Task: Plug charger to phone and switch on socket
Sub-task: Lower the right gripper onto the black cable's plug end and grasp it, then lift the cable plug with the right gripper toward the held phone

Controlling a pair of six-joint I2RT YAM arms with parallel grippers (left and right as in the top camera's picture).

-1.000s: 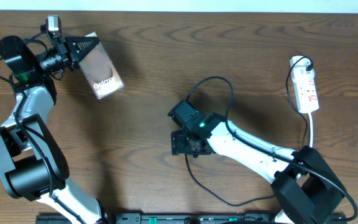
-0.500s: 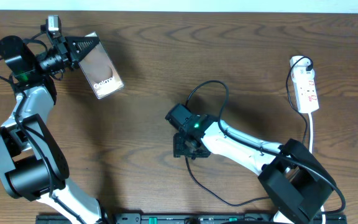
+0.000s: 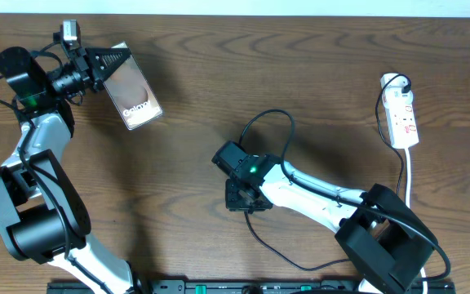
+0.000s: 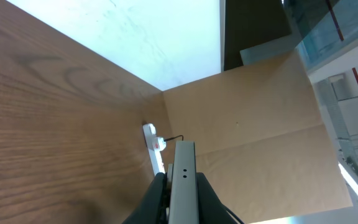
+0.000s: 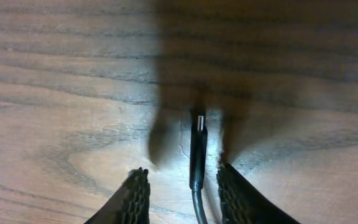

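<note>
Left gripper clamped on phone; right gripper astride the charger plug

One phone [image 3: 135,94], lettered "Galaxy" in white, is held up over the upper left of the wooden table [image 3: 219,65], with the jaws of the left gripper [image 3: 117,59] closed on its upper edge. One charger [image 5: 197,155] lies near the table centre, its metal tip bare, between the jaws of the right gripper [image 5: 182,171], which stand apart with a gap on each side. One white socket [image 3: 401,118] with red marks lies at the right edge, well apart from the phone; its print is too small to read. The right arm hides part of the cable
</note>
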